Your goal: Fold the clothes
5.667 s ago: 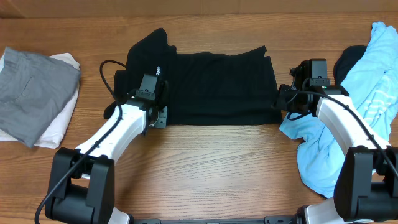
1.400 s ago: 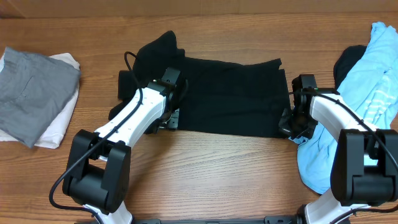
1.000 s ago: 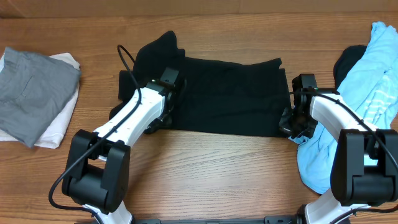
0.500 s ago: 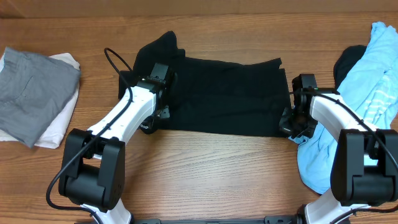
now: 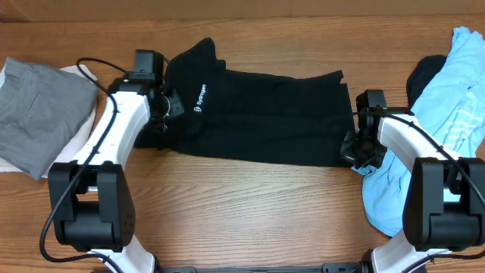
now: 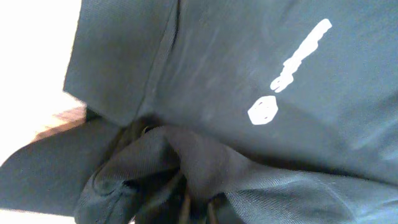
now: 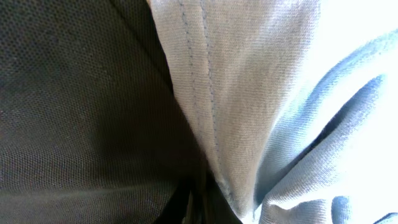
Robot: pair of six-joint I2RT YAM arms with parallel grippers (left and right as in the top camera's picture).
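Wooden table, black T-shirt lengthwise left-right

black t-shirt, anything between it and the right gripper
Nothing visible: the right gripper sits at the right edge of the black T-shirt. The light blue garment crowds that edge beside it.

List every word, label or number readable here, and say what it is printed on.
White logo print on the black T-shirt: a small emblem and one line of lettering, which looks like "Sydrogen" in the overhead view but is too blurred in the left wrist view to read.
No other text shows in any view.
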